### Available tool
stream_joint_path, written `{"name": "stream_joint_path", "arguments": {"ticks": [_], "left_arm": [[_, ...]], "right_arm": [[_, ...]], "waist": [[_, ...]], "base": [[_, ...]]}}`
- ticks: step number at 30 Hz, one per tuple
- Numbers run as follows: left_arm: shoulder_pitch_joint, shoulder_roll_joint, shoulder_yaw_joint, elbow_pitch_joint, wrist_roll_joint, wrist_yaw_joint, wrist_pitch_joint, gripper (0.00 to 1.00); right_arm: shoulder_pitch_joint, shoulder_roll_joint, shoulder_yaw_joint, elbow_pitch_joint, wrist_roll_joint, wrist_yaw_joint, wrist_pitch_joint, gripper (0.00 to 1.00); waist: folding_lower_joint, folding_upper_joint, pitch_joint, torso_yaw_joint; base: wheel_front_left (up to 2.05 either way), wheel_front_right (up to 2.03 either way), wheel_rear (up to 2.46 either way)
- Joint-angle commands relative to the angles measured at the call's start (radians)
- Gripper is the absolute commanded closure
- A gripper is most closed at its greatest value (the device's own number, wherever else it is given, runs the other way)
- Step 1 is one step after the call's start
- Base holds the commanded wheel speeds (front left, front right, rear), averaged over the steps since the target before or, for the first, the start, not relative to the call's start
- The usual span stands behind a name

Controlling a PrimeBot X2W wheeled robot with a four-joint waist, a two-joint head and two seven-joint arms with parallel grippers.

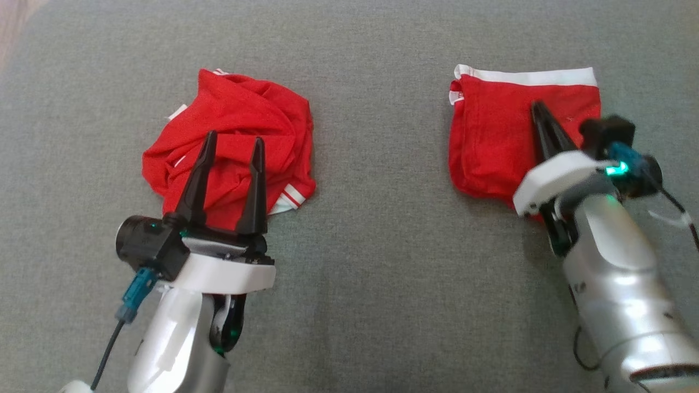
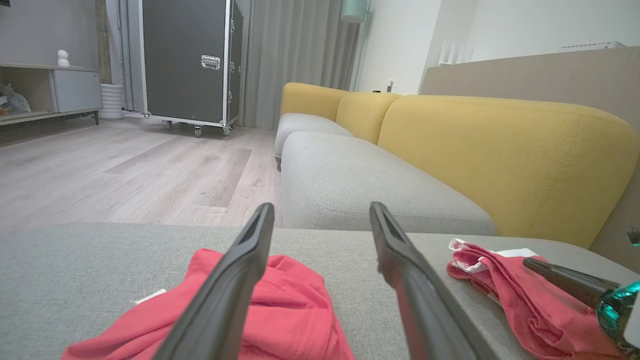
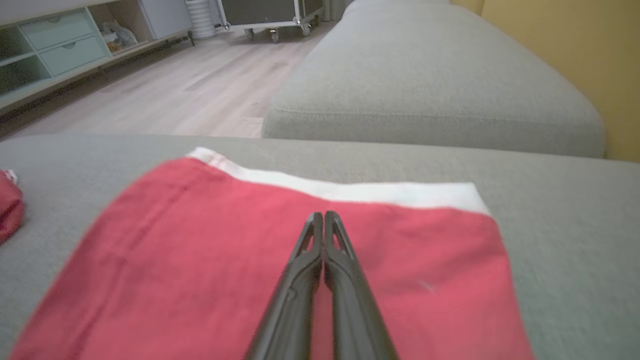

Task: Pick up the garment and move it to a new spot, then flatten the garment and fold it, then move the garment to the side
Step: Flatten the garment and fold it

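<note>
Cushion [image 1: 382,273] bears crumpled garment [image 1: 246,109], folded garment [image 1: 491,142]; left gripper [image 1: 235,137] parted, right gripper [image 3: 324,216] closed; wood floor [image 2: 125,165] beyond.

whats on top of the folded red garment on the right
The right pincer, shut, lies over the folded red garment; nothing else is on the visible cloth. The arm hides the garment's near corner, and whether the pincer presses the cloth is unclear.

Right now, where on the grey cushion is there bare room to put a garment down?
Bare cushion lies between the crumpled garment and the folded garment, and beyond both. Crowded: left gripper over the crumpled one, right gripper over the folded one.
</note>
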Motion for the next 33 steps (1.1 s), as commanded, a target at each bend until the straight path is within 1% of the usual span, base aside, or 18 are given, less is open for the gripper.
{"name": "stream_joint_path", "arguments": {"ticks": [1,6,10,13,17,20,26,29,33], "left_arm": [[-0.023,0.008,0.025,-0.035,-0.010,0.002,-0.005,0.00],[-0.018,0.008,0.015,-0.039,-0.015,0.004,-0.005,0.00],[-0.020,0.008,0.005,-0.037,-0.022,0.007,-0.005,0.00],[-0.019,0.008,0.003,-0.034,-0.025,0.010,-0.005,0.00],[-0.012,0.008,0.013,-0.030,-0.025,0.014,-0.005,0.00],[-0.004,0.008,0.027,-0.032,-0.024,0.016,-0.005,0.00],[0.009,0.008,0.050,-0.041,-0.021,0.018,-0.005,0.00],[0.021,0.008,0.063,-0.045,-0.023,0.019,-0.005,0.00],[0.036,0.008,0.076,-0.043,-0.019,0.019,-0.005,0.00]], "right_arm": [[-0.043,0.021,0.048,-0.028,0.025,-0.002,-0.016,1.00],[-0.068,0.021,0.218,-0.021,0.137,-0.002,-0.020,1.00],[-0.060,0.022,0.346,0.051,0.192,-0.002,0.027,1.00],[-0.058,0.022,0.402,0.089,0.234,-0.002,0.052,1.00],[-0.068,0.022,0.436,0.115,0.272,-0.002,0.041,1.00],[-0.084,0.022,0.426,0.120,0.282,-0.002,0.009,1.00],[-0.104,0.019,0.340,0.095,0.261,-0.002,-0.020,1.00],[-0.078,0.004,0.266,-0.024,0.228,-0.002,-0.022,1.00],[0.005,-0.017,0.176,-0.171,0.165,-0.002,-0.022,1.00]], "waist": [[0.0000,0.0000,-0.003,0.003],[0.0000,0.0000,-0.004,0.011],[0.0000,0.0000,-0.007,0.021],[0.0000,0.0000,-0.012,0.025],[0.0000,0.0000,-0.025,0.015],[0.0000,0.0000,-0.042,-0.003],[0.0000,0.0000,-0.077,-0.049],[0.0000,0.0000,-0.100,-0.084],[0.0000,0.0000,-0.132,-0.126]], "base": [[0.00,0.00,0.00],[0.00,0.00,0.00],[0.00,0.00,0.00],[0.00,0.00,0.00],[0.00,0.00,0.00],[0.00,0.00,0.00],[0.00,0.00,0.00],[0.00,0.00,0.00],[0.00,0.00,0.00]]}}
